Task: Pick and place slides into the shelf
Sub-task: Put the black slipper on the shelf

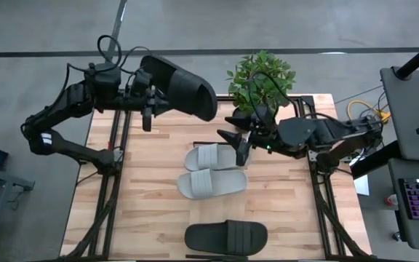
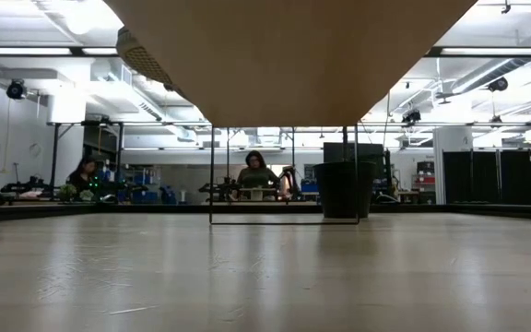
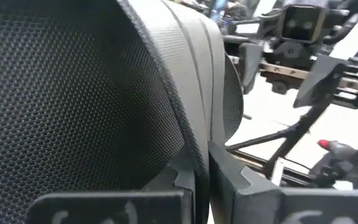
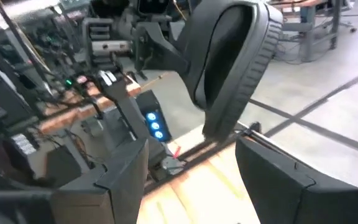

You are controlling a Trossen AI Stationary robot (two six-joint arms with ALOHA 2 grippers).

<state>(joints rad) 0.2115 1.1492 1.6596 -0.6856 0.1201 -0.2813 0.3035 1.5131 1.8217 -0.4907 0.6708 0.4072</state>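
The left gripper (image 1: 148, 100) holds one black slide (image 1: 180, 86) aloft, jaws pinching it, over the desk's (image 1: 151, 211) far left edge. The right gripper (image 1: 233, 138), jaws spread, hovers beside the grey pair (image 1: 213, 171); another black slide (image 1: 226, 237) lies at the near edge.

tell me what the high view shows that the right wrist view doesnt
Only the high view shows the two pale grey slides side by side mid-table, the second black slide near the table's front edge, and the potted plant at the back. Only the right wrist view shows the right claw open and empty from behind its own fingers. Both show the left claw shut on the lifted black slide above the wooden table.
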